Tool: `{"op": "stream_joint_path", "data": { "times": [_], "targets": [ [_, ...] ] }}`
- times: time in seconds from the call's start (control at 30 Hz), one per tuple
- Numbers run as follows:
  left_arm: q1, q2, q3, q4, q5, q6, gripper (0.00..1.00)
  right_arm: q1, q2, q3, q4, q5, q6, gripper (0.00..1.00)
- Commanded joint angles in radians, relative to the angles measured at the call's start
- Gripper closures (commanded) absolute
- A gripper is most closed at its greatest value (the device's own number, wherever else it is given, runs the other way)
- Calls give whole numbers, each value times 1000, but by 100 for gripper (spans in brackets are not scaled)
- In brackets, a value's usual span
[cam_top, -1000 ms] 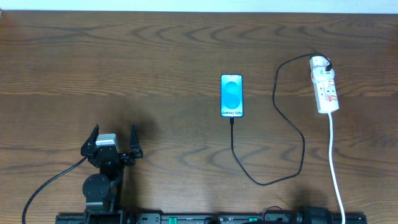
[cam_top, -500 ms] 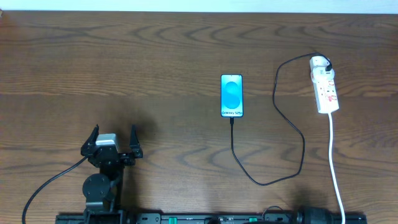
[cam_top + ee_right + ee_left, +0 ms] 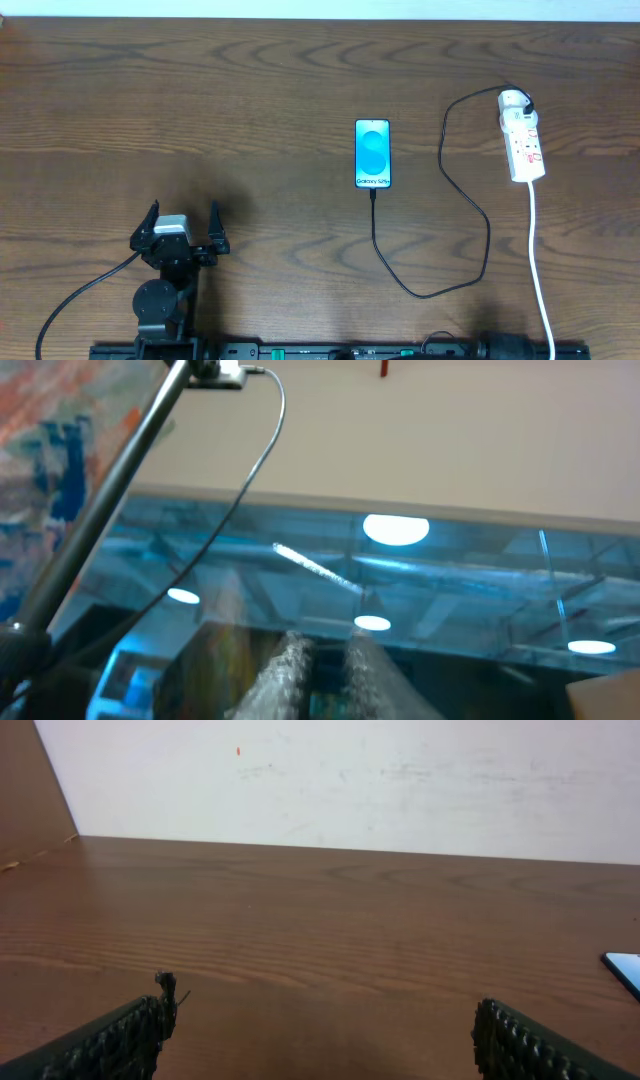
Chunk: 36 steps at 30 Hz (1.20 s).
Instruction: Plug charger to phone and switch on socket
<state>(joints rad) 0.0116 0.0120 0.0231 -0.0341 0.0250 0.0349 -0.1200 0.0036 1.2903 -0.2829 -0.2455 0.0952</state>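
The phone (image 3: 372, 153) lies flat at mid-table, its blue screen lit; its corner also shows at the right edge of the left wrist view (image 3: 625, 968). The charger (image 3: 487, 232), a thin black cable, loops from a white adapter on the socket (image 3: 525, 145) down and round to the phone's near end, where its tip meets the edge. My left gripper (image 3: 183, 215) rests at the front left, open and empty, far from the phone. My right gripper (image 3: 325, 642) points up at the ceiling, its blurred fingers (image 3: 290, 660) slightly apart with nothing between them; it is outside the overhead view.
The socket's white cord (image 3: 537, 260) runs toward the table's front edge at the right. A white wall (image 3: 340, 780) stands behind the table's far edge. A black rail (image 3: 330, 351) with the arm bases lines the front edge.
Nothing has moved in the overhead view: phone, cable, socket and left arm stay put.
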Motion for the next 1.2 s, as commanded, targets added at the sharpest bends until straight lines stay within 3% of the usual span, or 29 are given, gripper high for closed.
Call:
{"op": "stream_joint_path", "data": {
  "times": [0.0,0.03,0.37,0.57,1.17],
  "targets": [
    [5,-7,-19,-35,2,17,2,-6,4,-60,39,-19,-10,27],
    [5,-7,-19,-35,2,17,3,-6,4,-76,56,-19,-10,1],
    [5,-7,-19,-35,2,17,2,-43,7,-343,274,-12,-11,1],
    [5,-7,-19,-35,2,17,2,-43,8,-474,248,97,-11,1],
    [5,-7,-19,-36,2,17,2,-43,8,-948,245,91,-11,1]
  ]
}}
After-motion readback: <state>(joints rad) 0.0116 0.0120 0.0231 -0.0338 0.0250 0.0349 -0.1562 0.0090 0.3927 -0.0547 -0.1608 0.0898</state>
